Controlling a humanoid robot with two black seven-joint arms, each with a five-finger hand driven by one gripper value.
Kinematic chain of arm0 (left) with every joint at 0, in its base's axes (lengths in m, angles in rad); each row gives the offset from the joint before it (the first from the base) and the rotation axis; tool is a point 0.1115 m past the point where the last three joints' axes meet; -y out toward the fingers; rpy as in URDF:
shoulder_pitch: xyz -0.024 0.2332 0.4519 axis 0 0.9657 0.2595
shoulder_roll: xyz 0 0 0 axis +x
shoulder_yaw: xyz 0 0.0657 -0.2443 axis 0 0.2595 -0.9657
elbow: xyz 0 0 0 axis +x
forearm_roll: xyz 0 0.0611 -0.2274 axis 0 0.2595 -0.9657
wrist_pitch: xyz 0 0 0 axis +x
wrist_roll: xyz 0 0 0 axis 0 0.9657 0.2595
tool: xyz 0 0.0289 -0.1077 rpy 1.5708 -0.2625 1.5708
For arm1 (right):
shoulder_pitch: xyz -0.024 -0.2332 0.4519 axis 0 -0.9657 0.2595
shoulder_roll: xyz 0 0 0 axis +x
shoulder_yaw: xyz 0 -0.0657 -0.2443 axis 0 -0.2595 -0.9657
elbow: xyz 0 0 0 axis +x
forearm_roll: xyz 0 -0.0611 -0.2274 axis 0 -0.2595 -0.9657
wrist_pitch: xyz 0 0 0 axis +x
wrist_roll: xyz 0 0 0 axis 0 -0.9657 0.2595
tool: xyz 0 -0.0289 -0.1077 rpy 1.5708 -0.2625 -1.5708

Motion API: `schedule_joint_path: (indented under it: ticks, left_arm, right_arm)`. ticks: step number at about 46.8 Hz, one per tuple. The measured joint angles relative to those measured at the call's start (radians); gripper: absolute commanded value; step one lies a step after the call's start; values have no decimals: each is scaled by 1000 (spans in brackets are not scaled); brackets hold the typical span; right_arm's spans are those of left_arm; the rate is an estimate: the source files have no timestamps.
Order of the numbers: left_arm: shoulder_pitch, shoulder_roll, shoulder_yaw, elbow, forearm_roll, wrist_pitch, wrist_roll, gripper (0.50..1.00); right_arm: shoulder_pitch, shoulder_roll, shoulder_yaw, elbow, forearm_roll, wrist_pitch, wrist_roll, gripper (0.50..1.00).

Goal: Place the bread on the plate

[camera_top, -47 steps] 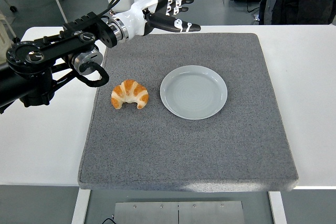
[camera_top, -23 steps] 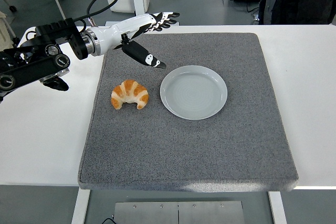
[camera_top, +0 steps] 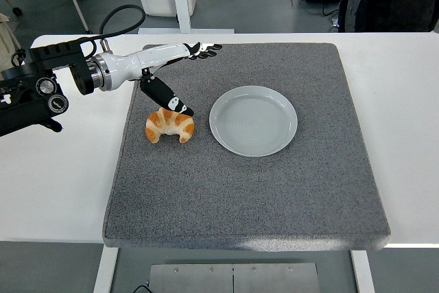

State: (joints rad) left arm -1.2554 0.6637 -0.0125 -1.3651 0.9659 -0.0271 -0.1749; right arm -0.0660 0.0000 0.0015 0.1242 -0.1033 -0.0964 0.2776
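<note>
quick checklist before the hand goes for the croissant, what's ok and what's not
1. Croissant free on the grey mat, nothing on it: ok.
2. Plate empty, right of the croissant: ok.
3. Left hand open, holding nothing: ok.
4. Thumb at the croissant's top: ok; touching it: cannot tell.
5. Fingers down around the croissant: not ok, they point away along the mat's far edge.
6. Path from croissant to plate unobstructed: ok.

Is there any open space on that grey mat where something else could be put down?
Yes, plenty. The whole near half of the grey mat, below the croissant and the plate, is bare, and so is the strip right of the plate. It is crowded at the upper left, where the left hand reaches over the croissant.
</note>
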Motion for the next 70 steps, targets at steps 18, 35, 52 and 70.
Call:
schedule_joint_path:
  ticks: [18, 35, 52, 70]
  left_arm:
    - [8, 12, 80, 10, 55, 22, 23, 989]
    - [87, 0, 102, 33, 155, 108, 51, 989]
    - [110, -38, 102, 116, 183, 145, 46, 989]
    - [138, -124, 102, 216, 182, 177, 28, 989]
  right_arm:
    - [0, 0, 0, 0, 0, 0, 0, 1000]
    - [0, 0, 0, 0, 0, 0, 0, 1000]
    - [0, 0, 0, 0, 0, 0, 0, 1000]
    - [0, 0, 0, 0, 0, 0, 0, 1000]
